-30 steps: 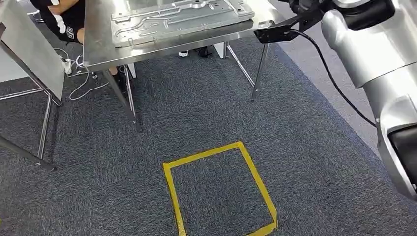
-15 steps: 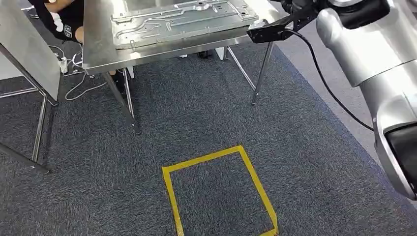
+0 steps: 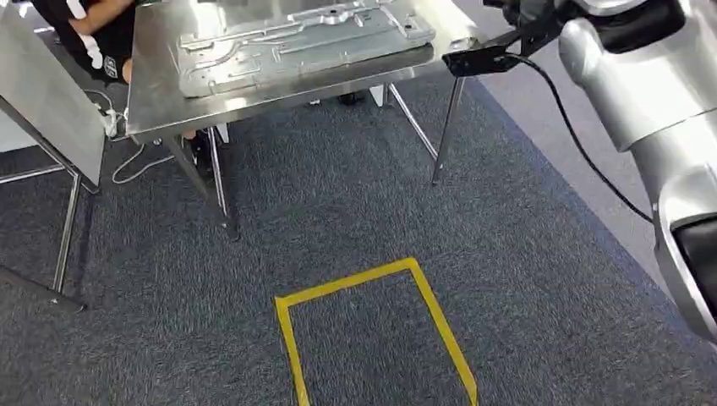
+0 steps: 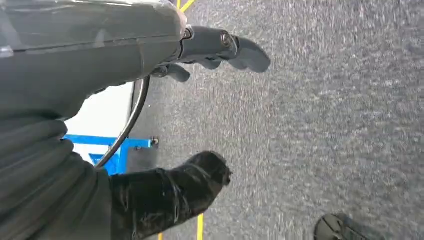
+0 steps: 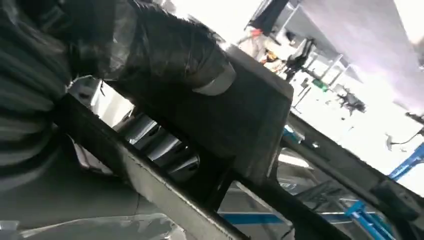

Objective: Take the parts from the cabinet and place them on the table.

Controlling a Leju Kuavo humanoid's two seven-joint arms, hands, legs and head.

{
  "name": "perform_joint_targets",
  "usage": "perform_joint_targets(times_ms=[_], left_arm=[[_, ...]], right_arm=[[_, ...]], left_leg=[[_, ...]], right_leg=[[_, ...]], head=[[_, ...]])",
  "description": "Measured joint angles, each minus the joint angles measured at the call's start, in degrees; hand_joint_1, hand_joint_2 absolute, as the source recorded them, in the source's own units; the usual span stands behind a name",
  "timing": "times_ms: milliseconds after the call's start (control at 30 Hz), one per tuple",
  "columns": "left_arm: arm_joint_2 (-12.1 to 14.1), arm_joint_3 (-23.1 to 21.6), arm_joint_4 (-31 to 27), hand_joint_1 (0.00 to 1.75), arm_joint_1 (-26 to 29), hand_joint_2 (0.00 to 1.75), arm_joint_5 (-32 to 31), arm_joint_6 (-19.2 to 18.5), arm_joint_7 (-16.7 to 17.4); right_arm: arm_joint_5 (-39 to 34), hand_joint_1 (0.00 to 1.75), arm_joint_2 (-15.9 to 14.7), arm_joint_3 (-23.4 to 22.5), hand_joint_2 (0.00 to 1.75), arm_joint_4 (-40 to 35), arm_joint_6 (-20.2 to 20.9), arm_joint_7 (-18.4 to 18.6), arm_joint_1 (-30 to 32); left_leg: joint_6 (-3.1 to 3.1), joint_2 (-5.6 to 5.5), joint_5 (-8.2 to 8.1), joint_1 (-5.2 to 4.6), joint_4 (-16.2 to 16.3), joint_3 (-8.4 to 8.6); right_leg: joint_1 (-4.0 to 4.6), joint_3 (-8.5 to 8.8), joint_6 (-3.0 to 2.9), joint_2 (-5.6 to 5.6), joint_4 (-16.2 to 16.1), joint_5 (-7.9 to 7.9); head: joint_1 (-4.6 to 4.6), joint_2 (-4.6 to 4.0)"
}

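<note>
My right hand (image 3: 526, 10) is raised at the top right of the head view, just beyond the steel table's (image 3: 161, 95) right corner. In the right wrist view its thumb (image 5: 165, 50) presses on a dark grey flat metal part (image 5: 247, 127) with bars running under it, and the hand grips this part. A large stamped silver plate (image 3: 304, 38) lies on the table. My left hand (image 4: 150, 60) hangs over the grey carpet with its fingers (image 4: 225, 46) and thumb (image 4: 175, 190) spread apart and nothing between them.
A yellow tape square (image 3: 372, 330) marks the carpet in front of me, short of the table. A person (image 3: 93, 34) sits behind the table's left end, with cables (image 3: 127, 161) on the floor nearby. Another metal-legged table (image 3: 42, 93) stands at the left.
The whole picture has shifted: the tape square sits lower and the table has swung slightly, so the camera has moved. My right arm stays raised in the same corner.
</note>
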Motion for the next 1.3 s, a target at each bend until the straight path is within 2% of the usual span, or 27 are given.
perform_joint_targets(times_ms=[33, 67, 100, 167, 200, 233, 267, 333, 400, 433, 533, 567, 600, 633, 700, 733, 767, 833, 900, 967, 1067, 1100, 1133, 1167, 1233, 1267, 1300], left_arm=[[-0.02, 0.0, 0.0, 0.0, -0.01, 1.75, 0.0, -0.02, 0.0], [-0.02, 0.0, 0.0, 0.0, 0.0, 1.75, 0.0, -0.02, 0.0], [-0.02, 0.0, 0.0, 0.0, 0.0, 1.75, 0.0, -0.02, 0.0], [0.0, 0.0, 0.0, 0.0, 0.05, 1.75, -0.04, -0.02, -0.02], [0.04, 0.0, -0.04, 0.0, 0.24, 1.75, -0.13, -0.02, -0.07], [0.15, 0.02, -0.13, 0.0, 0.33, 1.75, -0.22, -0.02, -0.07], [0.11, 0.02, -0.37, 0.0, 0.19, 1.75, -0.35, -0.02, -0.09], [0.09, 0.02, -0.44, 0.0, 0.09, 1.75, -0.42, -0.02, -0.15], [-0.07, 0.02, -0.5, 0.0, 0.11, 1.75, -0.46, -0.09, -0.17], [-0.07, 0.02, -0.55, 0.0, 0.16, 1.75, -0.46, -0.11, -0.15], [-0.04, 0.04, -0.59, 0.0, 0.04, 1.75, -0.52, -0.13, -0.15], [-0.04, 0.02, -0.59, 0.0, 0.01, 1.75, -0.55, -0.17, -0.17], [-0.09, 0.0, -0.59, 0.0, 0.0, 1.75, -0.55, -0.2, -0.17], [-0.15, 0.02, -0.59, 0.0, 0.01, 1.75, -0.59, -0.2, -0.17], [-0.31, 0.02, -0.59, 0.0, 0.06, 1.75, -0.7, -0.26, -0.18], [-0.28, 0.09, -0.61, 0.0, 0.29, 1.75, -0.7, -0.31, -0.15], [-0.28, 0.09, -0.63, 0.0, 0.1, 1.75, -0.79, -0.33, -0.15], [-0.28, 0.09, -0.66, 0.0, 0.09, 1.75, -0.79, -0.35, -0.17], [-0.31, 0.09, -0.72, 0.0, 0.05, 1.75, -0.79, -0.37, -0.18], [-0.31, 0.09, -0.9, 0.0, 0.04, 1.75, -0.85, -0.37, -0.15], [-0.33, 0.09, -0.9, 0.0, 0.03, 1.75, -0.85, -0.46, -0.17], [-0.37, 0.09, -0.9, 0.0, 0.03, 1.75, -0.85, -0.5, -0.15], [-0.39, 0.09, -0.9, 0.0, 0.03, 1.75, -0.85, -0.5, -0.15], [-0.39, 0.09, -0.9, 0.0, 0.04, 1.75, -0.85, -0.52, -0.15], [-0.39, 0.09, -0.9, 0.0, 0.12, 1.75, -0.85, -0.52, -0.17], [-0.26, 0.11, -0.96, 0.0, 0.33, 1.75, -0.85, -0.5, -0.15], [-0.28, 0.13, -1.01, 0.0, 0.29, 1.75, -0.87, -0.5, -0.15]], right_arm=[[0.0, 1.75, 0.0, 0.2, 1.75, 0.0, 0.0, 0.0, 0.14], [-0.02, 1.75, 0.0, 0.33, 1.75, 0.0, 0.0, -0.02, 0.25], [-0.02, 1.75, 0.02, 0.46, 1.75, 0.0, 0.0, -0.02, 0.29], [-0.02, 1.75, 0.02, 0.55, 1.75, 0.0, 0.0, -0.02, 0.17], [-0.02, 1.75, 0.0, 0.55, 1.75, 0.0, 0.0, 0.0, 0.1], [-0.04, 1.75, -0.04, 0.66, 1.75, 0.06, 0.0, 0.0, -0.07], [-0.18, 1.75, -0.07, 0.68, 1.75, 0.07, 0.02, -0.02, -0.16], [-0.31, 1.75, -0.13, 0.68, 1.75, 0.11, 0.0, -0.04, 0.01], [-0.44, 1.75, -0.29, 0.68, 1.75, 0.07, -0.04, 0.0, 0.05], [-0.52, 1.75, -0.35, 0.68, 1.75, 0.07, -0.04, 0.02, -0.22], [-0.81, 1.75, -0.52, 0.7, 1.75, 0.13, 0.02, -0.04, -0.13], [-0.81, 1.75, -0.61, 0.7, 1.75, 0.24, 0.02, -0.04, 0.14], [-0.83, 1.75, -0.66, 0.72, 1.75, 0.35, 0.02, -0.04, 0.28], [-0.87, 1.75, -0.66, 0.72, 1.75, 0.39, 0.02, -0.04, 0.32], [-0.9, 1.75, -0.68, 0.72, 1.75, 0.39, 0.04, -0.09, 0.16], [-0.92, 1.75, -0.92, 0.76, 1.75, 0.44, 0.04, -0.09, 0.06], [-1.05, 1.75, -0.87, 1.13, 1.75, 0.42, 0.2, -0.22, -0.2], [-1.07, 1.75, -0.87, 1.49, 1.75, 0.46, 0.28, -0.17, 0.02], [-1.11, 1.75, -1.01, 1.62, 1.75, 0.5, 0.31, -0.17, 0.09], [-1.22, 1.75, -1.01, 1.66, 1.75, 0.44, 0.26, -0.17, 0.01], [-1.25, 1.75, -0.96, 1.7, 1.75, 0.46, 0.28, -0.46, 0.07], [-1.29, 1.75, -0.94, 1.73, 1.75, 0.46, 0.31, -0.66, 0.21], [-1.33, 1.75, -0.94, 1.73, 1.75, 0.46, 0.31, -0.74, 0.3], [-1.33, 1.75, -0.9, 1.75, 1.75, 0.46, 0.31, -0.81, 0.31], [-1.36, 1.75, -0.9, 1.73, 1.75, 0.46, 0.28, -0.83, 0.17], [-1.36, 1.75, -0.94, 1.75, 1.75, 0.48, 0.31, -0.83, 0.12], [-1.36, 1.75, -0.94, 1.77, 1.75, 0.48, 0.31, -0.83, -0.1]], left_leg=[[0.0, 0.0, -0.72, 0.0, 3.92, -2.76], [0.13, -0.01, 0.25, -0.02, 4.82, -4.23], [0.33, -0.01, 2.36, -0.06, 3.04, -4.13], [1.21, -0.02, 9.16, -0.3, -6.64, -0.86], [1.89, -0.03, 11.62, -0.64, -11.39, 0.64], [2.33, 0.03, 10.81, -0.9, -11.67, 1.44], [2.51, 0.02, 10.33, -1.11, -13.33, 1.99], [2.64, 0.03, 10.16, -1.3, -13.4, 1.86], [2.99, 0.19, 10.55, -0.63, -15.43, 3.63], [3.25, 0.19, 10.42, -0.62, -16.0, 4.33], [3.61, 0.33, 9.57, -0.54, -15.79, 5.01], [3.53, 0.21, 9.18, -0.46, -15.59, 5.2], [3.37, 0.1, 8.71, -0.31, -15.27, 5.5], [3.14, 0.01, 8.11, -0.14, -14.88, 5.9], [2.5, -0.02, 6.69, 0.06, -13.93, 6.53], [1.95, -0.02, 6.15, -0.17, -13.6, 6.16], [1.6, -0.06, 5.95, -0.18, -13.05, 6.01], [1.31, -0.08, 6.01, -0.19, -13.34, 6.08], [0.8, -0.07, 5.91, -0.05, -13.69, 6.29], [0.38, 0.02, 4.5, 0.02, -11.6, 5.6], [0.13, 0.03, -0.03, 0.06, 1.96, -2.13], [0.25, 0.04, 0.03, 0.06, 4.55, -4.2], [0.44, 0.03, 1.27, 0.02, 4.35, -4.79], [0.82, 0.04, 4.16, -0.07, 1.28, -4.09], [1.99, -0.01, 10.97, -0.52, -9.24, -0.02], [2.58, -0.04, 10.94, -0.89, -11.47, 1.22], [2.75, 0.04, 10.86, -1.14, -12.55, 1.78]], right_leg=[[0.19, 0.36, -0.11, 0.03, 0.02, -0.35], [0.39, 0.8, -0.19, 0.11, 0.05, -0.7], [0.51, 1.27, -0.18, 0.14, 0.05, -1.05], [0.81, 2.57, -0.17, 0.17, 0.04, -1.89], [0.82, 2.99, -0.15, 0.16, 0.0, -2.28], [1.05, 2.94, 0.06, 0.17, -0.04, -2.47], [0.8, 2.69, 0.29, 0.36, 0.0, -2.51], [0.55, 2.65, 0.85, 0.31, -0.5, -2.42], [0.61, 3.01, 1.4, 0.22, -0.14, -3.08], [0.67, 1.97, 1.61, 0.14, 2.33, -4.22], [-0.02, -5.42, 2.3, 0.11, 14.45, -8.02], [-0.31, -7.36, 2.57, 0.07, 16.5, -7.58], [-0.57, -7.68, 2.82, 0.07, 15.39, -5.64], [-0.79, -6.64, 2.99, 0.05, 11.85, -2.77], [-1.2, -2.93, 3.34, -0.25, 2.25, 2.91], [-0.84, -2.43, 3.41, -0.24, 2.05, 1.61], [-0.74, -2.13, 2.83, -0.06, 1.06, 1.22], [-0.55, -2.28, 2.52, -0.06, 1.17, 1.11], [-0.34, -2.21, 1.88, 0.0, 1.01, 0.97], [-0.69, -1.2, 1.06, -0.01, 0.42, 0.69], [-0.26, -0.18, 0.22, 0.08, 0.4, -0.22], [-0.03, 0.22, 0.12, 0.12, 0.4, -0.56], [0.18, 0.66, 0.1, 0.18, 0.4, -0.88], [0.4, 1.3, 0.06, 0.24, 0.4, -1.31], [0.72, 2.69, 0.06, 0.26, 0.34, -2.23], [0.5, 3.05, 0.08, 0.21, 0.07, -2.47], [0.81, 2.99, 0.34, 0.32, 0.09, -2.6]], head=[[0.02, 0.0], [0.0, 0.0], [0.0, 0.0], [0.0, 0.0], [0.02, 0.0], [0.02, 0.0], [0.0, 0.0], [0.0, 0.0], [0.02, 0.0], [0.04, 0.0], [0.04, 0.0], [0.04, 0.0], [0.04, 0.0], [0.04, 0.0], [0.04, 0.0], [0.04, 0.0], [-0.06, 0.0], [-0.04, 0.0], [-0.02, 0.0], [-0.02, 0.0], [-0.04, 0.0], [-0.04, 0.0], [-0.04, 0.0], [-0.04, 0.0], [-0.04, 0.0], [0.02, 0.0], [0.0, 0.0]])
